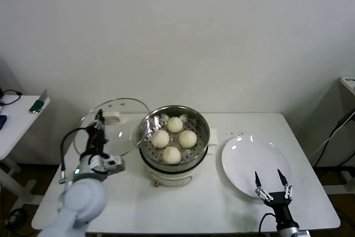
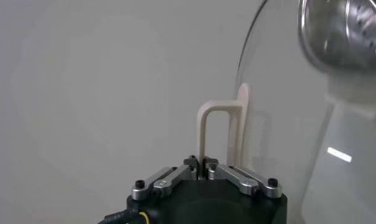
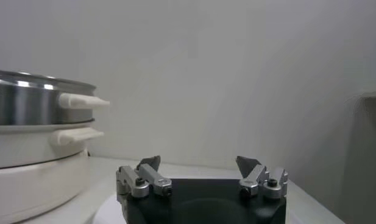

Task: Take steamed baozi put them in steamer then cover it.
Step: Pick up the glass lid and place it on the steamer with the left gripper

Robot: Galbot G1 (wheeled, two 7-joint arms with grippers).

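Two hands are in view. Left hand [image 2: 203, 163] is pinched on the cream handle [image 2: 213, 131] of the glass lid [image 1: 113, 123], holding it tilted just left of the steamer [image 1: 174, 142]. Four baozi [image 1: 174, 131] sit on the perforated tray inside the uncovered steamer, mid-surface. Right hand [image 1: 272, 183] hangs spread wide and empty over the near edge of the white plate [image 1: 244, 156], right of the steamer on the white surface [image 1: 194, 203].

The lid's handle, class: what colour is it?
Cream-white; the lid's handle, pinched by the left gripper, shows best in the left wrist view.
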